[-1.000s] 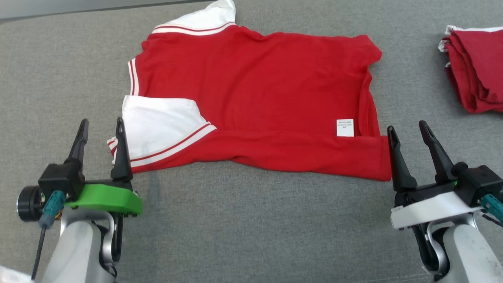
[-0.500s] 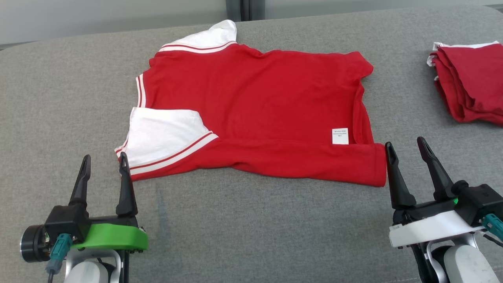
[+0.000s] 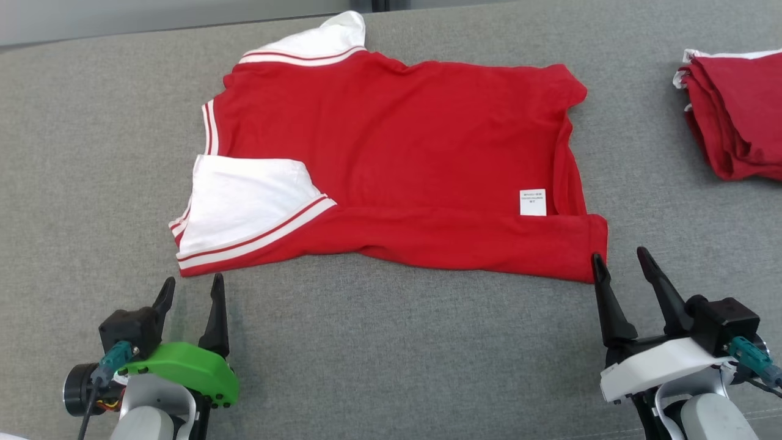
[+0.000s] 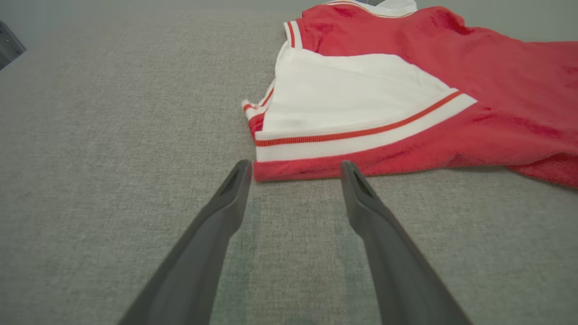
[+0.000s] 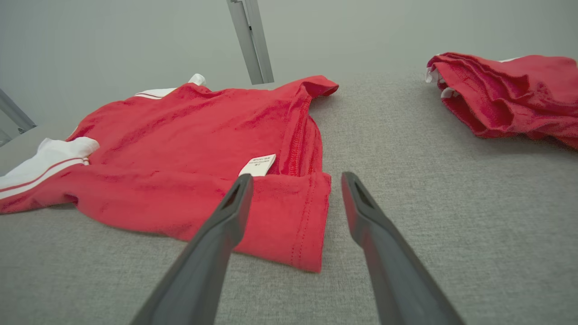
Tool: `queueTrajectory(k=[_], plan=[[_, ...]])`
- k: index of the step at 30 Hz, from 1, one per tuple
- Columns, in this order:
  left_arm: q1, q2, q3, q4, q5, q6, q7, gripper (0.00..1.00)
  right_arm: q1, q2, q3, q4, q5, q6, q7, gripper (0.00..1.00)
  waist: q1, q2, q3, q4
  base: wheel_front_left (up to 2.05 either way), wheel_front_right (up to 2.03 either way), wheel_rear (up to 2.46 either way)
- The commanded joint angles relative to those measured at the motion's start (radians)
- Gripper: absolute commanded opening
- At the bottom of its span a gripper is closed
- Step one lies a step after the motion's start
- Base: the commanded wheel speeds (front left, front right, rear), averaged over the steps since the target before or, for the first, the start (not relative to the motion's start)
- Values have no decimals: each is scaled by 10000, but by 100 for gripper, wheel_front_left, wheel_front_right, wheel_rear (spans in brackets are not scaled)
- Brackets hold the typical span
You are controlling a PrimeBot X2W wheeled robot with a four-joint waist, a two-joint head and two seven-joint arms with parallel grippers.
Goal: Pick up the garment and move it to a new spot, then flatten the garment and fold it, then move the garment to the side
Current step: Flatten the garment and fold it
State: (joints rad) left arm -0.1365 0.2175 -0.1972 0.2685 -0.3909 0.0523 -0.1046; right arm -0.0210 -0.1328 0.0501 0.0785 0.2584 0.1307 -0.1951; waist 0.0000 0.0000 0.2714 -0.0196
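The garment [image 3: 397,153], a red shirt with white sleeves edged in red and white stripes, lies spread across the middle of the grey cloth-covered counter [image 3: 391,354]; a band along its near edge is folded over the body. The near white sleeve [image 3: 244,198] lies across the red at the left; a small white label [image 3: 533,202] shows by the near right corner.

The left gripper [image 3: 193,278] sits low at the near left on a green mount above a pale forearm; its two dark fingers point away from the robot toward the striped cuff, spread apart with nothing between them. In the left wrist view the tips stop just short of the garment's near left corner, low over the counter; whether they touch the cloth I cannot tell.

The right gripper [image 3: 618,253] sits at the near right on a white mount, fingers leaning slightly leftward; they too stand spread and empty. Its inner tip is just beside the garment's near right corner; in the right wrist view that finger overlaps the folded band while the other lies over bare counter.

A folded pile of red garments [image 3: 739,116] rests at the far right, well apart.
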Motion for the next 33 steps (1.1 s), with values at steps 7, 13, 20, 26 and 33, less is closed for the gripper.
queueTrajectory(k=[7, 13, 20, 26, 33], plan=[[-1188, 22, 199, 1380, -642, -614, -56, 100, -1085, -123, 385, 1967, 414, 0, -131, 100, 0, 0, 808, 52, 0, 0, 0], [-1704, 75, 129, 2198, -866, -1038, 64, 100, -1781, -252, 904, 3230, 782, 0, -191, 100, 0, 0, 858, 138, 0, 0, 0], [-1785, -64, 53, 2615, -1440, -1484, 190, 0, -1968, -493, 1333, 3757, 1205, -1, -114, 0, 0, 0, 654, 217, 0, 0, 0], [-1215, 128, -39, 2328, -1350, -1428, 18, 0, -1400, -923, 1006, 3331, 1467, -9, -276, 0, 0, 0, 165, 423, 0, 0, 0], [276, 176, -144, 1373, -1442, -948, 475, 0, -329, -1309, 806, 2642, 1616, -9, 110, 0, 0, 0, -531, 678, 0, 0, 0]])
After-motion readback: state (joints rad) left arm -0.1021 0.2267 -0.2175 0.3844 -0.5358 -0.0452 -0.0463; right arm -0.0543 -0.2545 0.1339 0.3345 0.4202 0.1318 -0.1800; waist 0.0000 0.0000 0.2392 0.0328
